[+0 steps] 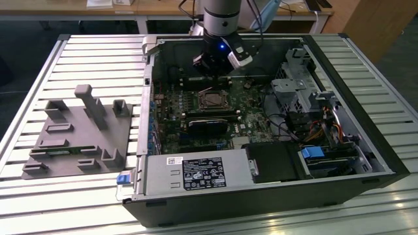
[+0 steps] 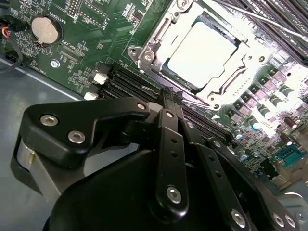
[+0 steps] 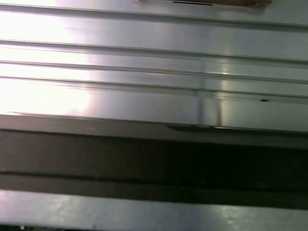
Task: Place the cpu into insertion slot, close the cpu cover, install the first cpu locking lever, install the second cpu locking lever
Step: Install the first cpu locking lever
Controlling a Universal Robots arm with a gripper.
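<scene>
The robot arm's gripper (image 1: pixel 212 68) hangs inside the open computer case (image 1: pixel 365 147), poised just above the motherboard (image 1: pixel 171 100). In the second wrist view its black fingers (image 2: pixel 168 103) are drawn close together and carry nothing. Just beyond the fingertips the cpu (image 2: pixel 201 52) sits in the insertion slot (image 2: pixel 153 45), its pale metal face bright under the light, with the cpu cover (image 2: pixel 226 85) framing it. A coin cell battery (image 2: pixel 44 30) lies off to one side. A grey fixture tray (image 1: pixel 72 139) rests well clear on the slatted table (image 1: pixel 85 196).
</scene>
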